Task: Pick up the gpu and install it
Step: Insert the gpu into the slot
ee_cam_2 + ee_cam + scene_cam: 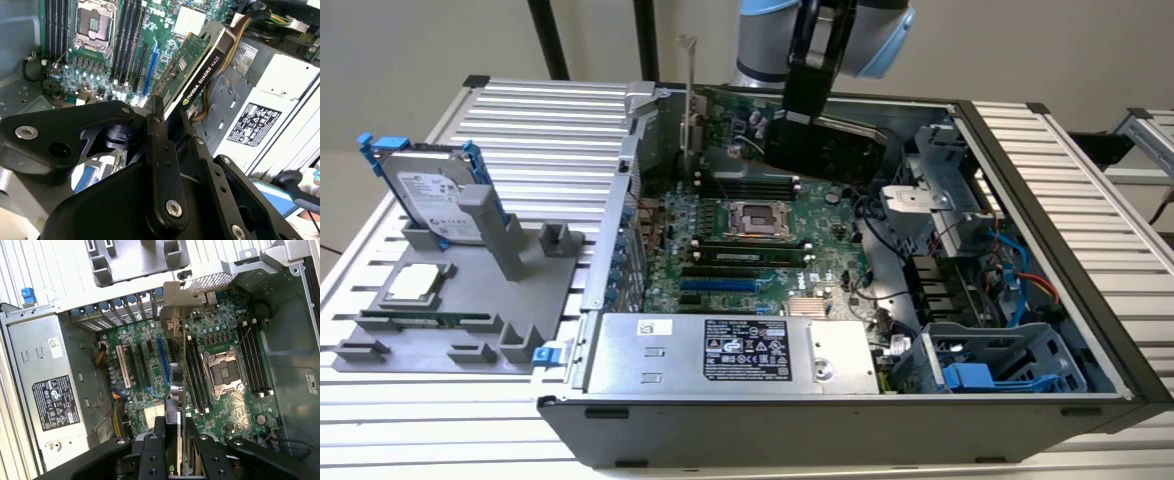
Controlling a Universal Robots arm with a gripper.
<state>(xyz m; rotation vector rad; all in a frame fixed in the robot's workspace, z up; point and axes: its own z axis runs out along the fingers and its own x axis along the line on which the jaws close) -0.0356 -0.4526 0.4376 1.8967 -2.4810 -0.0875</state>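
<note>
A slatted metal table point(520, 110) carries an open computer case point(854, 430) lying on its side. Inside it, a silver power supply point(720, 350) sits along the near wall, with the green motherboard point(761, 250) behind it. On the exterior view's left, a grey tray point(454, 330) stands just beside the case and holds an upright hard drive point(434, 190) with blue rails.

The arm point(774, 30) reaches down into the far end of the case. The gpu point(827, 150) hangs over the motherboard on its edge and tilted (black cooler on one face, green board on the other). In the first wrist view it is seen edge-on point(175, 385) above the board, between the blue slot point(162, 360) and the memory slots, with its silver bracket toward the rear wall of the case. It is not seated in any slot.

The gripper point(170, 120) is clamped on the gpu, one black finger point(156, 112) pressed against each face.
</note>
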